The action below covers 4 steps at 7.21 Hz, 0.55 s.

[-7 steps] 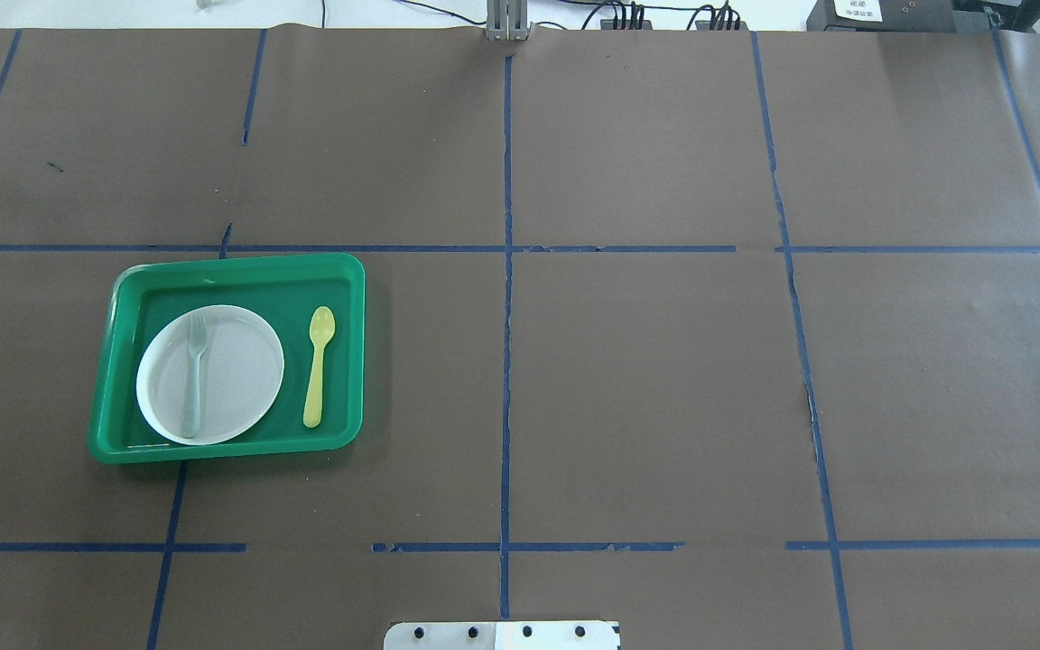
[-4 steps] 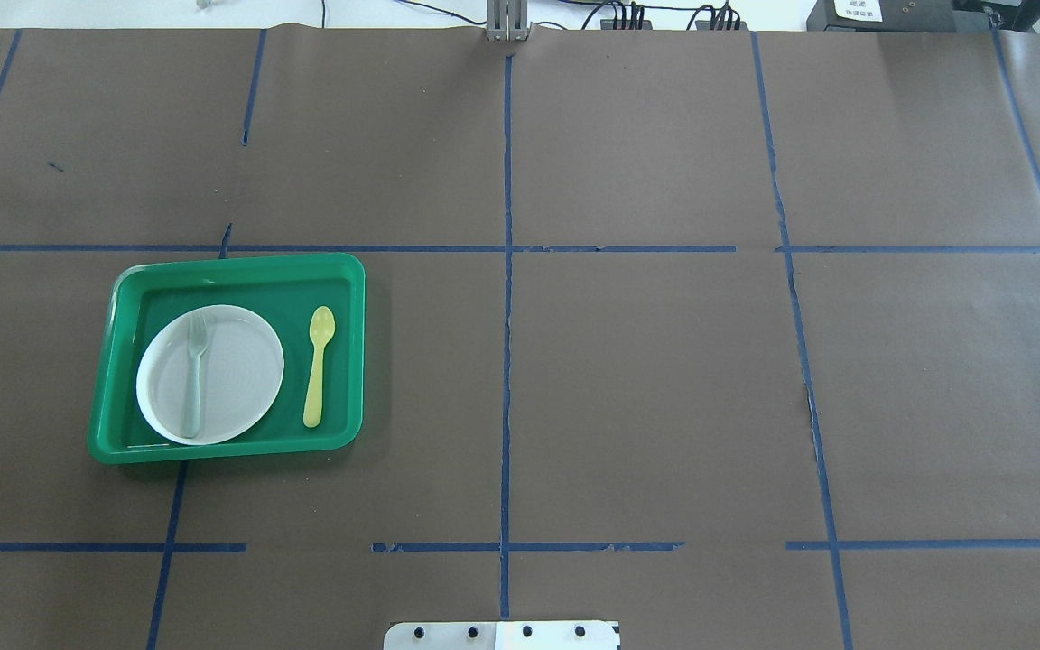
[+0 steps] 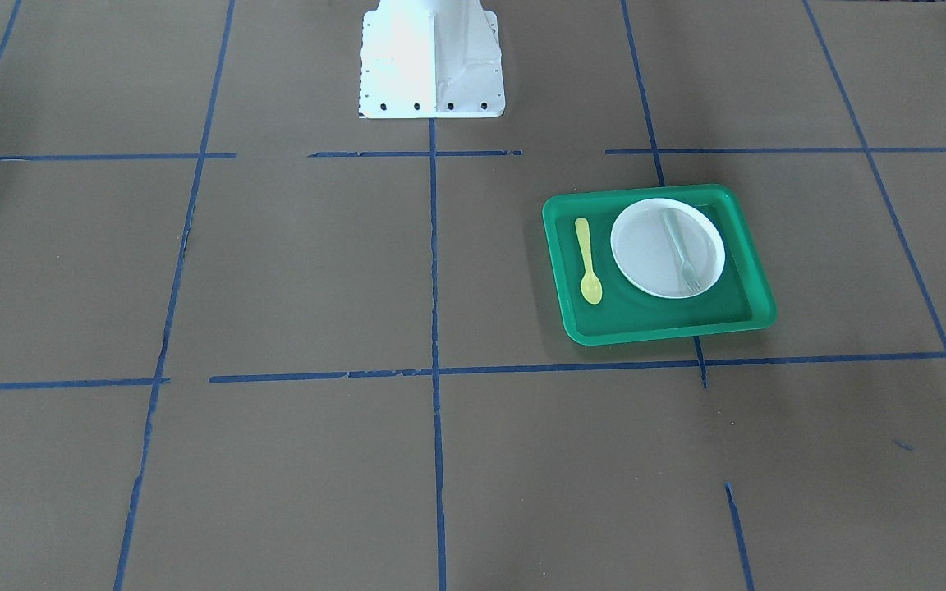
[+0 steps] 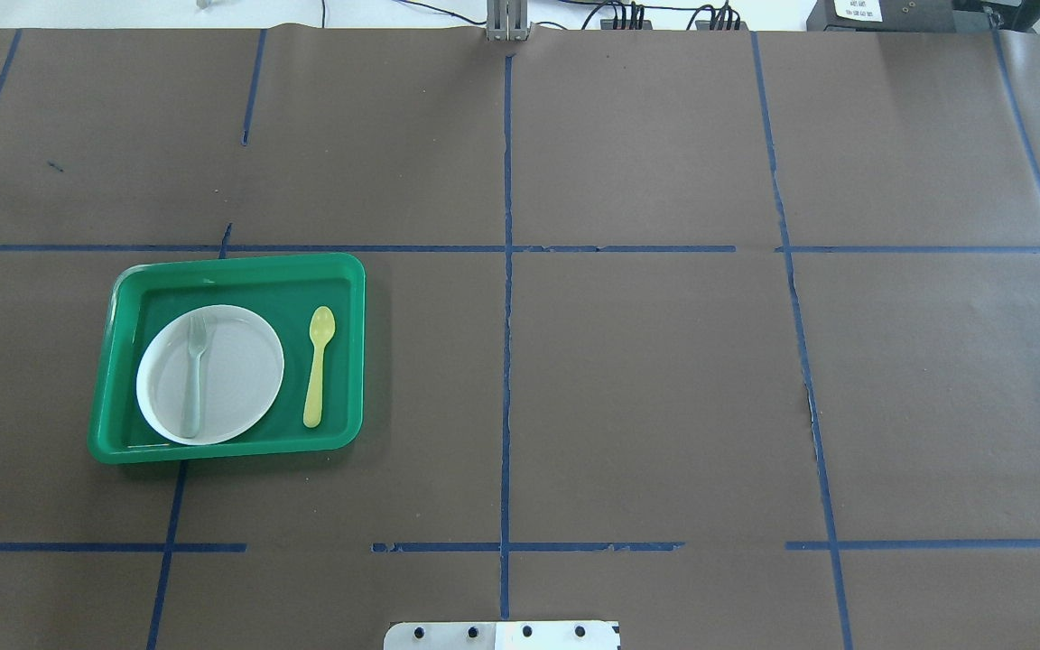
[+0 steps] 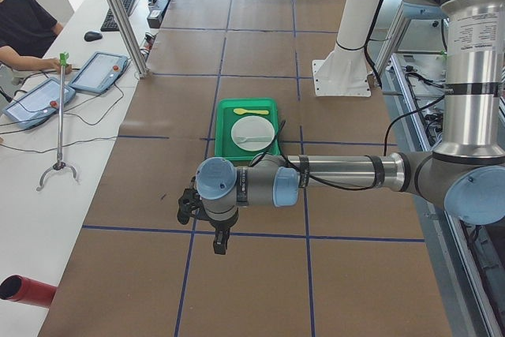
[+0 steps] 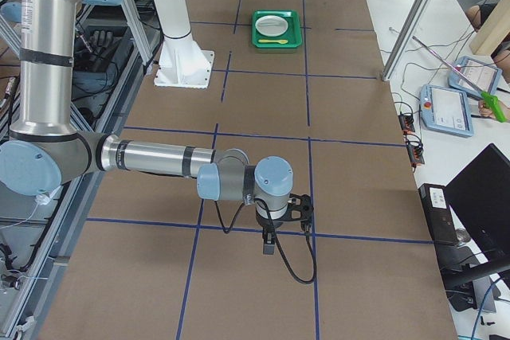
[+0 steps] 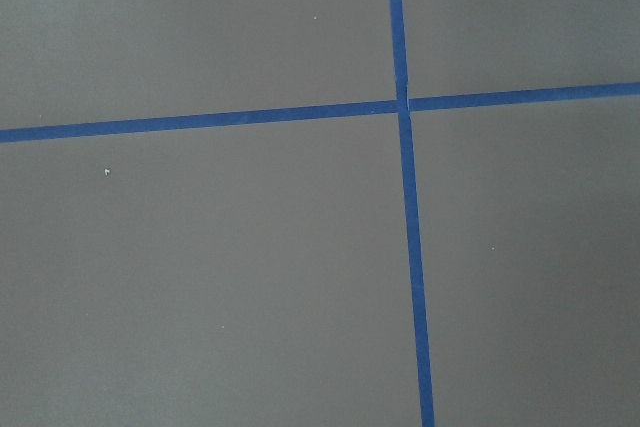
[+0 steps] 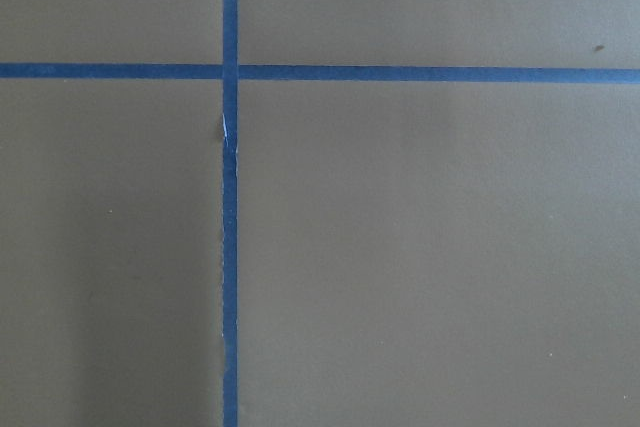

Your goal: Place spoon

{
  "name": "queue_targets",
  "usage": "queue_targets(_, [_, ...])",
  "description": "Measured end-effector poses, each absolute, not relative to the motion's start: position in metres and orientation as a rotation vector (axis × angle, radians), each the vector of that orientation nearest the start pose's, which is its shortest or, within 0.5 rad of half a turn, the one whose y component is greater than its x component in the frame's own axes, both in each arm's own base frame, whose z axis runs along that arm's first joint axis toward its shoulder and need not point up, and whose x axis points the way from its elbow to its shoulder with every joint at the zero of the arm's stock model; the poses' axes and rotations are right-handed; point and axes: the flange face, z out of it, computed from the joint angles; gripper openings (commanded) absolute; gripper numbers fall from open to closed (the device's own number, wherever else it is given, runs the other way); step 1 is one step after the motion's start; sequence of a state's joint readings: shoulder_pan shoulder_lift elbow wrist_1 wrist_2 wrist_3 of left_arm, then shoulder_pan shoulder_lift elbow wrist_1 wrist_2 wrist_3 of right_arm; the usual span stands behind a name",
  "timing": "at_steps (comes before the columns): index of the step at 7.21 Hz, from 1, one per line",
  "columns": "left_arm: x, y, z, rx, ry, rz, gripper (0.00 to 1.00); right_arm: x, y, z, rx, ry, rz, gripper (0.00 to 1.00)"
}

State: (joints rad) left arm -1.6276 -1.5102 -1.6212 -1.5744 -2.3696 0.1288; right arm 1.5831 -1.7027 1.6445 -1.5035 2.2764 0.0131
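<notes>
The yellow spoon point(image 4: 317, 366) lies flat on the floor of a green tray point(image 4: 240, 263), to the right of a white plate point(image 4: 236, 375), with its bowl pointing away from the robot. It also shows in the front-facing view point(image 3: 588, 261). Neither gripper appears in the overhead or front-facing views. My left gripper point(image 5: 186, 209) shows only in the exterior left view, far from the tray. My right gripper point(image 6: 304, 208) shows only in the exterior right view, at the table's other end. I cannot tell whether either is open or shut.
A pale grey-green fork point(image 4: 194, 375) lies on the plate. The brown table cover carries a grid of blue tape lines. The white robot base point(image 3: 432, 57) stands at the table's near edge. Both wrist views show only table cover and tape.
</notes>
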Motion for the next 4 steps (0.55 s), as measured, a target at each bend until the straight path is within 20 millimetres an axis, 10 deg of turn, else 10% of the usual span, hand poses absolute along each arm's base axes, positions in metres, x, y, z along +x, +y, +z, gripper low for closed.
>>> queue_targets(4, [-0.0880, -0.4596, 0.6610, 0.069, 0.798, 0.068, 1.00, 0.0740, -0.4351, 0.6817, 0.007, -0.706, 0.022, 1.00])
